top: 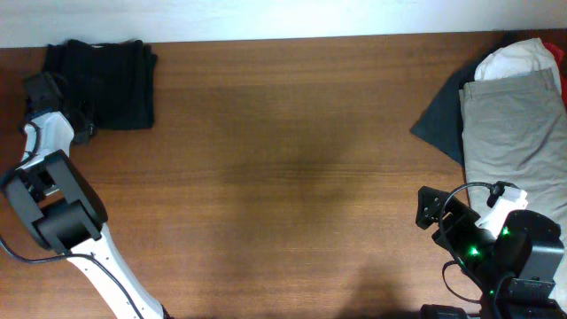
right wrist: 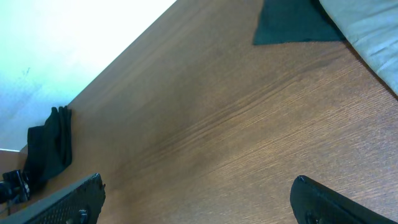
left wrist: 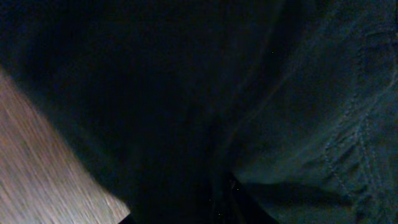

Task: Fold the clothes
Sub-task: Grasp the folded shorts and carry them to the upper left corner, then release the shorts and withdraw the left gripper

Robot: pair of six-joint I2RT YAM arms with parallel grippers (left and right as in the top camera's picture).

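The black shorts [top: 111, 84] lie folded at the table's far left corner. They fill the left wrist view [left wrist: 249, 93] as dark fabric and show small in the right wrist view [right wrist: 50, 146]. My left gripper [top: 49, 93] is at their left edge, pressed close against the fabric; its jaws are lost in the dark. My right gripper [top: 431, 211] is open and empty over bare wood [right wrist: 199, 199] at the front right. Beige shorts [top: 518, 124] lie on top of a pile at the right.
The pile at the right edge also holds a dark grey garment [top: 440, 124], a white garment [top: 518, 60] and a red one [top: 563, 84]. The wooden table [top: 283, 159] stretches between the black shorts and the pile. A pale wall runs along the far edge.
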